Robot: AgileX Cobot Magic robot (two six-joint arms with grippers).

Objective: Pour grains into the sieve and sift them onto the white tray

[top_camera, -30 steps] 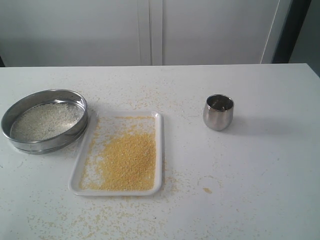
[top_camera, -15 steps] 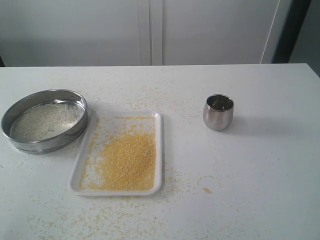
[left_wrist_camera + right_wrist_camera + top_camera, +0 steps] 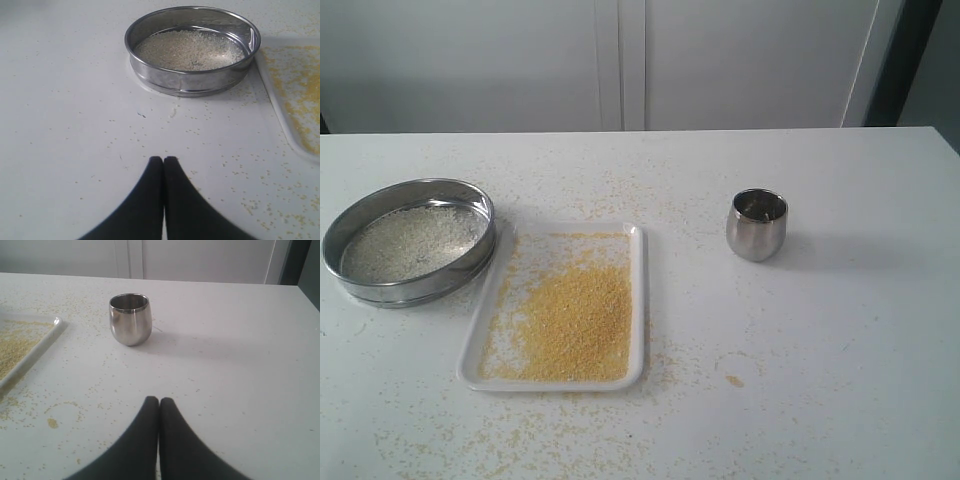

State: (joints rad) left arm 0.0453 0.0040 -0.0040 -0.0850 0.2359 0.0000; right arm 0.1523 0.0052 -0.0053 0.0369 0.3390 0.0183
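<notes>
The round steel sieve (image 3: 408, 240) rests on the table at the left, its mesh covered with pale whitish grains (image 3: 412, 243). Beside it lies the white tray (image 3: 636, 300), spread with golden-yellow grains (image 3: 575, 320). No gripper shows in the exterior view. In the left wrist view the sieve (image 3: 192, 50) stands beyond my left gripper (image 3: 163, 160), which is almost shut, and a tray corner (image 3: 280, 112) shows. My right gripper (image 3: 159, 400) is shut and empty, well short of the small steel cup (image 3: 130, 319).
The small rounded steel cup (image 3: 757, 224) stands upright to the right of the tray. Loose yellow grains are scattered on the white table (image 3: 840, 350) around the tray, with a small clump (image 3: 734, 380) near the front. A white wall runs behind the table.
</notes>
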